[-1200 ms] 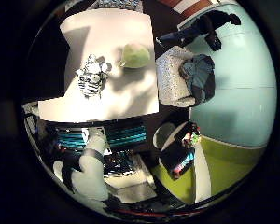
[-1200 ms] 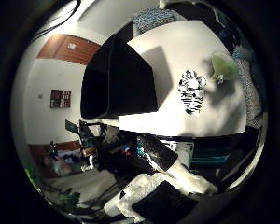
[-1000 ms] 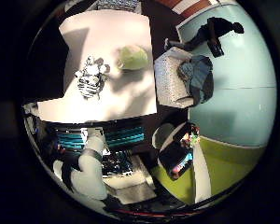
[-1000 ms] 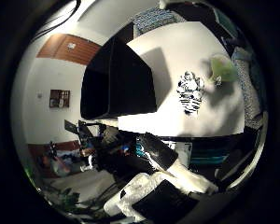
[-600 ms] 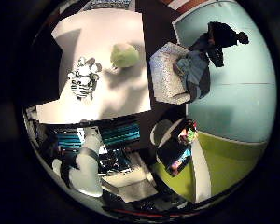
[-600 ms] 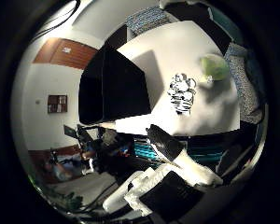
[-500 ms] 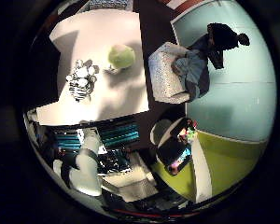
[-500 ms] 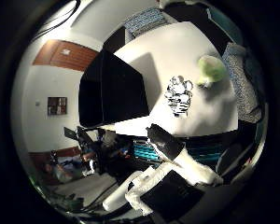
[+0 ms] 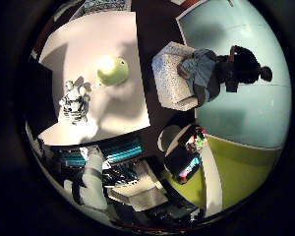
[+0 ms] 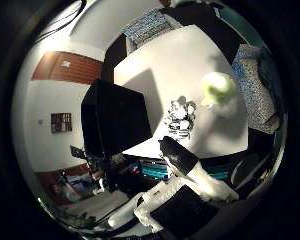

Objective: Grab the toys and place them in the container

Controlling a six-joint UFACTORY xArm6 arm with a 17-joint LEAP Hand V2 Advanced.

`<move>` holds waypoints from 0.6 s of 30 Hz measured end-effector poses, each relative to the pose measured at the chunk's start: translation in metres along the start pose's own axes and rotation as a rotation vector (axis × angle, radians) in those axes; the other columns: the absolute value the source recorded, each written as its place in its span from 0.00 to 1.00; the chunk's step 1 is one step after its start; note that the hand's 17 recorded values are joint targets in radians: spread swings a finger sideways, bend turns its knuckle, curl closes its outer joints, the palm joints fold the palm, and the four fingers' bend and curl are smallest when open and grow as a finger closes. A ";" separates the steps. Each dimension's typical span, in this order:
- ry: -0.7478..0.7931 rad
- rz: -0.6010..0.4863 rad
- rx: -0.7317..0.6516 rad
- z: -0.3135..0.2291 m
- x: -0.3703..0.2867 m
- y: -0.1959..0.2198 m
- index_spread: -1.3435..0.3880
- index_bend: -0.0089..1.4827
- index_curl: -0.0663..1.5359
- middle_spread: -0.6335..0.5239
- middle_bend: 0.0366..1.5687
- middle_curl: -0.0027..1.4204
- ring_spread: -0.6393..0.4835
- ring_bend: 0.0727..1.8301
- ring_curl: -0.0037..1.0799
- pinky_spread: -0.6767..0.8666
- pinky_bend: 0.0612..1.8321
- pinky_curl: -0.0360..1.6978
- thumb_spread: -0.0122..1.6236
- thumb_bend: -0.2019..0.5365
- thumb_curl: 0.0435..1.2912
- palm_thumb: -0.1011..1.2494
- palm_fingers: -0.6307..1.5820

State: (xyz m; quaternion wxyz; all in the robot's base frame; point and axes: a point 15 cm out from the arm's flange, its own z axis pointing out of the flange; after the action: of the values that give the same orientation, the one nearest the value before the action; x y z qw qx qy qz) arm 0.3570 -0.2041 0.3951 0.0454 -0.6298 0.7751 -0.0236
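My palm looks down on a white table (image 10: 190, 65) from well above, with nothing in my grasp. I count two toys on it and one container. The zebra (image 10: 181, 118), striped black and white, lies near the table's middle, just beside the container's rim. The green toy (image 10: 218, 88), rounded and pale, sits apart from the zebra, toward the table's far side from the container. The two toys do not touch. The container (image 10: 115, 117) is a single black bin standing at the table's edge, its open top dark; I cannot see anything inside it.

My hand (image 10: 190, 175) shows as white and black fingers stretched out loosely over the table's near edge, not curled round anything; one dark fingertip reaches close to the zebra in the picture but stays clear of it.

The thumb-side view shows the whole bin, a brown wall panel (image 10: 70, 67) and a patterned seat (image 10: 150, 25) past the table. The little-finger view shows only a dark edge of the bin, but it alone shows a light blue wall (image 9: 241, 118) and a lime-green surface (image 9: 236, 167).
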 end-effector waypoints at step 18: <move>-0.001 0.015 0.012 0.096 0.020 -0.068 0.55 0.10 0.18 0.62 0.11 0.23 0.78 0.08 0.24 0.69 0.20 0.19 0.67 0.23 0.20 0.46 0.27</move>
State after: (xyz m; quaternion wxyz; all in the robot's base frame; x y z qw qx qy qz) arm 0.4283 -0.2358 0.3048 0.0495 -0.6237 0.7796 -0.0275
